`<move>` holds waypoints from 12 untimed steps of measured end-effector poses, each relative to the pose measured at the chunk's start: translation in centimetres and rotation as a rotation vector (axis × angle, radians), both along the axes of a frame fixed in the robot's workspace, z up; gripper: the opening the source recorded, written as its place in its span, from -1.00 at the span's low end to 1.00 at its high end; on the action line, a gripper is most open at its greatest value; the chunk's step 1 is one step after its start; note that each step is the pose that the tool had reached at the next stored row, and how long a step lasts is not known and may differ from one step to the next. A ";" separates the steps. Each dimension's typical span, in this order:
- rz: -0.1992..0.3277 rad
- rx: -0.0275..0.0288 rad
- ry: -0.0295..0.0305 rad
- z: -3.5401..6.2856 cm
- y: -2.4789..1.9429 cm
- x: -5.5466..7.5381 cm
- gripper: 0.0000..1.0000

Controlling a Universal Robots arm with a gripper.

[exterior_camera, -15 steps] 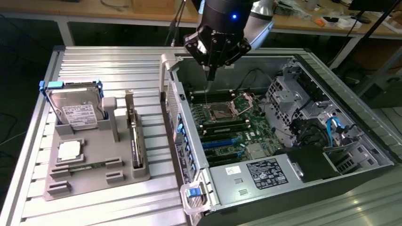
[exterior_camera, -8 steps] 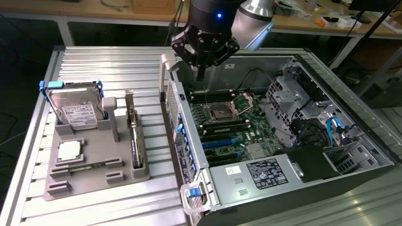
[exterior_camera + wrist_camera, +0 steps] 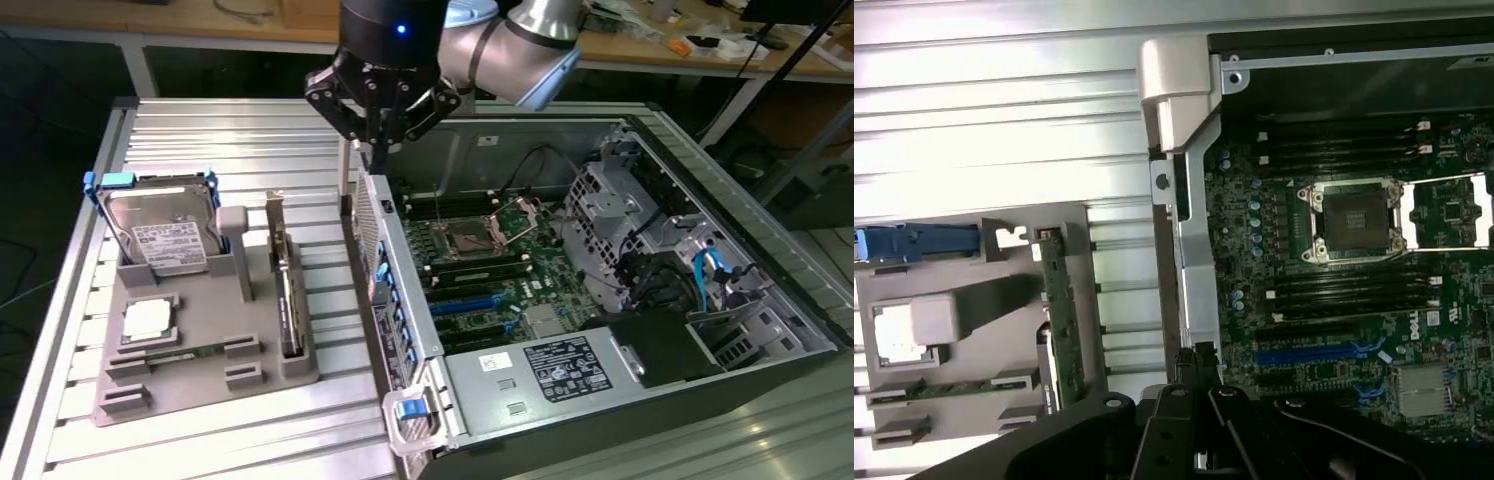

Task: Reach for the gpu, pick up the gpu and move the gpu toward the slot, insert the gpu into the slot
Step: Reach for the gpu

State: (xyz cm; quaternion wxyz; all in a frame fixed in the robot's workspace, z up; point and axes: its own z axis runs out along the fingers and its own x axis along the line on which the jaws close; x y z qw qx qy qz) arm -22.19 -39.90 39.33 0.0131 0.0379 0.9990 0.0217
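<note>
The gpu (image 3: 286,300) stands on edge in a groove of the grey holder (image 3: 200,385), its metal bracket pointing to the far end. From the wrist it reads as a thin green-edged card (image 3: 1061,320). My gripper (image 3: 378,165) hangs above the far end of the left wall of the open computer case, to the exterior view's right of the gpu and well above it. Its black fingers (image 3: 1199,365) are shut with nothing between them. The blue slot (image 3: 463,298) (image 3: 1309,353) lies on the green motherboard inside the case, below the processor socket (image 3: 470,238).
The holder also carries a silver hard drive (image 3: 160,238) in a blue frame, a square chip (image 3: 147,318) and a memory stick (image 3: 180,350). The case wall (image 3: 387,290) stands between holder and motherboard. A power supply (image 3: 561,365) and cables fill the case's near end.
</note>
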 end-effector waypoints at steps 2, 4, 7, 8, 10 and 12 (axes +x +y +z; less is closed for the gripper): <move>0.000 -0.0001 0.0001 0.00 0.00 -0.7 -0.79; 0.000 -0.0001 0.0001 0.01 0.00 -1.7 -0.79; 0.000 0.0000 0.0000 0.00 0.00 -2.8 -0.79; 0.000 0.0000 0.0000 0.00 0.00 -3.1 -0.79; 0.000 -0.0001 0.0001 0.01 0.00 -3.8 -0.79; 0.000 -0.0001 0.0001 0.00 0.00 -4.5 -0.79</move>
